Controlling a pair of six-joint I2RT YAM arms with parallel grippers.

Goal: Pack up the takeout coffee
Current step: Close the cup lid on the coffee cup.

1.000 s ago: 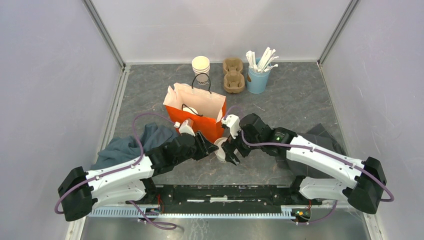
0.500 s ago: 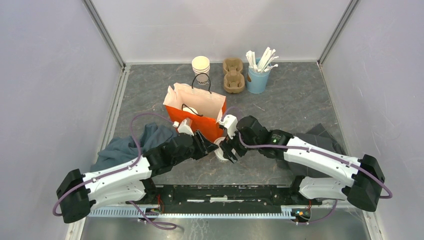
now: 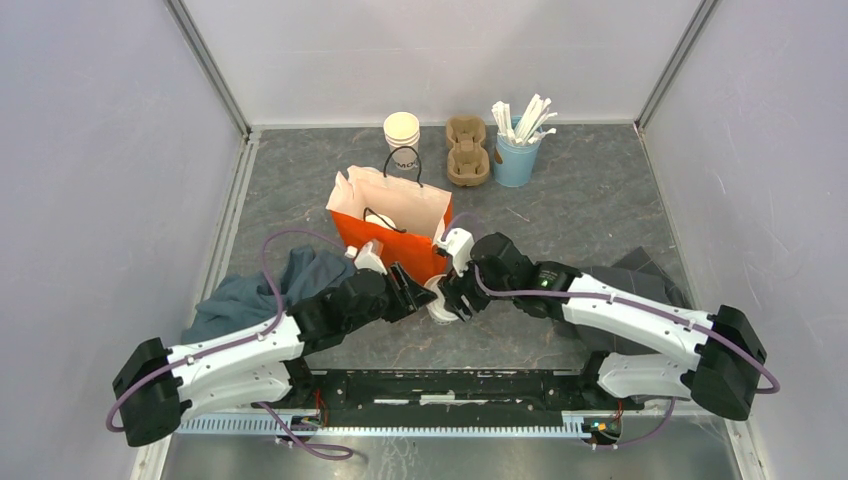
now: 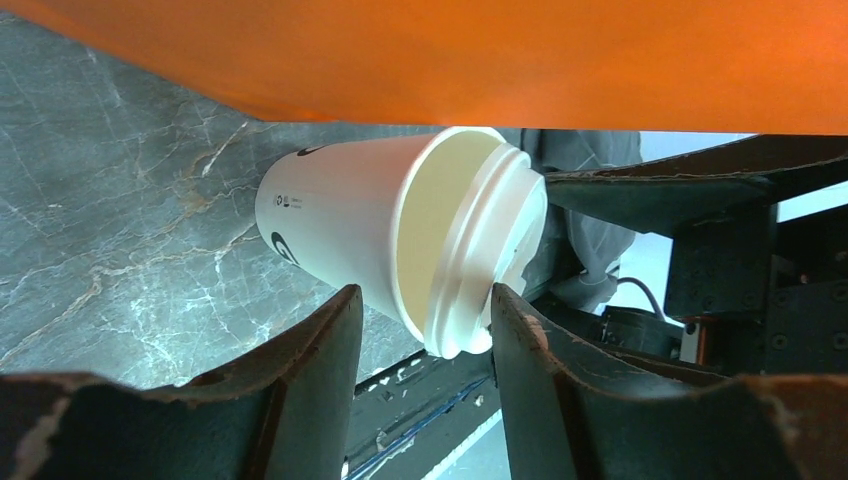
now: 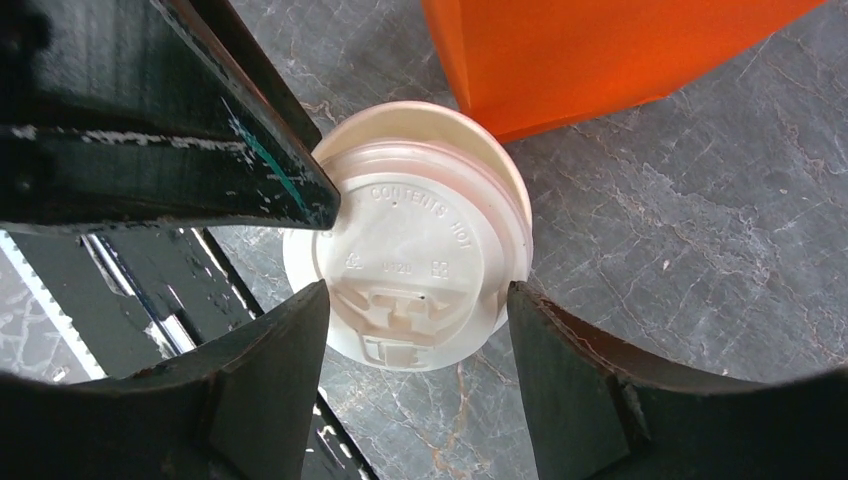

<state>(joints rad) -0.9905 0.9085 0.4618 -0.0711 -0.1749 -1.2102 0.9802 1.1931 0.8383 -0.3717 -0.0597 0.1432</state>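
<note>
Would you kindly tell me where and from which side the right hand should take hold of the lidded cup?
Probably across the lid at its rim, coming from the lid end. The lidded cup stands upright, lid tilted on top, so opposite rim edges are exposed, and the rim likely resists squeezing better than the paper wall.

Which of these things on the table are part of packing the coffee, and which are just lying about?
Part of the job: lidded cup, orange bag.
Lying about: stack of lidless cups, cardboard carrier, blue cup of white sticks, grey cloth, dark cloth.
</note>
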